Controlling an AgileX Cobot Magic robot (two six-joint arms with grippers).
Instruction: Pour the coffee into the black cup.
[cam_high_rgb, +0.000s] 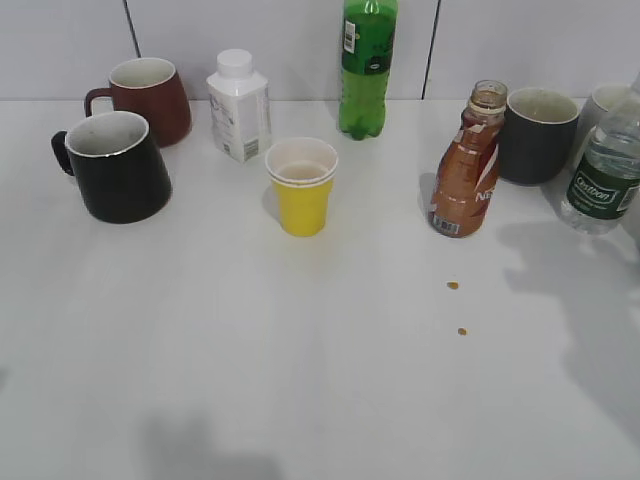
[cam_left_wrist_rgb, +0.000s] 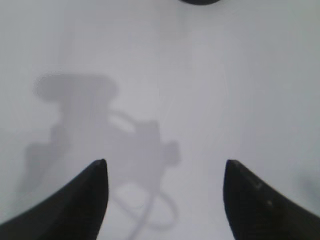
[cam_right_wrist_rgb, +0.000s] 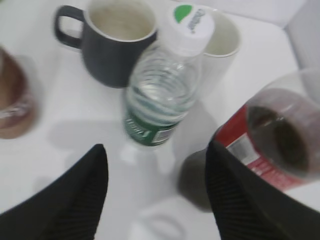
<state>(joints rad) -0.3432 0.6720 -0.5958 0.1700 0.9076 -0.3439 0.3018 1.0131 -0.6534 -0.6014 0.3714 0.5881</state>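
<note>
The coffee bottle (cam_high_rgb: 465, 170), curvy with brown liquid and an uncapped neck, stands upright right of centre on the white table. Its brown side also shows at the left edge of the right wrist view (cam_right_wrist_rgb: 11, 97). The glossy black cup (cam_high_rgb: 115, 165) stands at the far left with its handle to the left and its white inside empty. Neither gripper shows in the exterior view. My left gripper (cam_left_wrist_rgb: 165, 170) is open and empty over bare table. My right gripper (cam_right_wrist_rgb: 155, 147) is open and empty, just in front of the water bottle (cam_right_wrist_rgb: 162, 90).
A dark red mug (cam_high_rgb: 150, 95), white carton bottle (cam_high_rgb: 238, 105), yellow paper cup (cam_high_rgb: 302, 185) and green soda bottle (cam_high_rgb: 367, 65) stand along the back. The dark grey mug (cam_high_rgb: 538, 135) and water bottle (cam_high_rgb: 605, 170) stand right of the coffee. A red-labelled dark bottle (cam_right_wrist_rgb: 275, 140) is beside my right gripper.
</note>
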